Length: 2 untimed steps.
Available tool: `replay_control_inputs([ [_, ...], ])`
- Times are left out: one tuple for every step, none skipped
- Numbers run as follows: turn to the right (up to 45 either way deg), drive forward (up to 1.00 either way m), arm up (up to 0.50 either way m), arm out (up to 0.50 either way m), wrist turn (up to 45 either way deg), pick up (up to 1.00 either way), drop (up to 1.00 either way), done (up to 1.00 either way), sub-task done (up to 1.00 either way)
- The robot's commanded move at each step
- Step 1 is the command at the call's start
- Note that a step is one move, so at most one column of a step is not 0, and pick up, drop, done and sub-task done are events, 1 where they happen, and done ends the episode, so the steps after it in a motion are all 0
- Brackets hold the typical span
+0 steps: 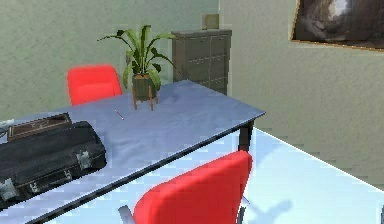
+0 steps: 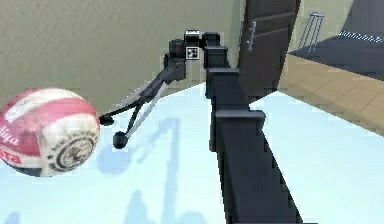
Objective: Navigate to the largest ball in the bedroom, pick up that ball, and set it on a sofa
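Observation:
A large ball point(image 2: 48, 132), white with red patches and grey marks, hangs at the arm side view's left, clear of the pale blue floor. The dark arm point(image 2: 235, 130) rises from the bottom edge to two white marked squares point(image 2: 188, 48). From there the thin fingers point(image 2: 140, 100) slant down and left to the ball's right edge. My gripper point(image 2: 112, 129) holds the ball at its far end.
Ahead stands a blue-grey table point(image 1: 190, 115) with a potted plant point(image 1: 143, 65) and a black case point(image 1: 45, 155). Red chairs stand behind it point(image 1: 95, 82) and in front of it point(image 1: 200, 195). A grey dresser point(image 1: 203, 58) and a wall picture point(image 1: 340, 22) lie beyond. A dark door point(image 2: 268, 45) shows past the arm.

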Motion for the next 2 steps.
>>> replay_control_inputs([
  [0.0,0.0,0.0,-0.4,0.0,0.0,0.0,0.0,0.0],
  [45.0,0.0,0.0,0.0,0.0,0.0,0.0,0.0,0.0],
])
